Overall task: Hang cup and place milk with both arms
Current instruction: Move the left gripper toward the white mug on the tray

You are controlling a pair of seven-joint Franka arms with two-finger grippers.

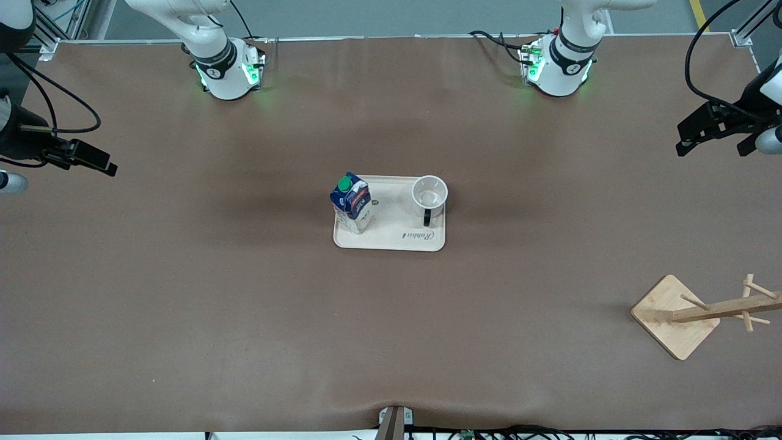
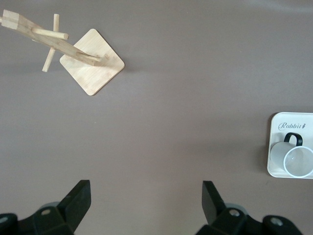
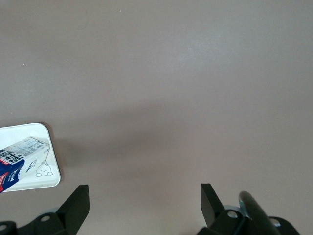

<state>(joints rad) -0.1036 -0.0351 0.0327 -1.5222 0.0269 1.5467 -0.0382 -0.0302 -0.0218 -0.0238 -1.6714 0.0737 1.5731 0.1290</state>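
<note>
Brown table [image 1: 244, 293] carries a cream tray [image 1: 391, 241] with blue milk carton [image 1: 352, 201] and white mug [image 1: 429, 192] — left tool [image 2: 144, 200] and right tool [image 3: 144, 200] hover spread, empty.

Milk [image 1: 351, 201], cup [image 1: 429, 194] upright on tray [image 1: 391, 241]; rack [image 1: 702, 313] apart

wide brown table [image 1: 183, 293], grey floor [image 1: 391, 15] past its edge, even light

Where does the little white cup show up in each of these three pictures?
Front view: the cup stands on the tray, beside the milk.
Left wrist view: the cup sits at the picture's edge.
Right wrist view: not in it.
Shared landmark: the tray, seen in all three.
</note>
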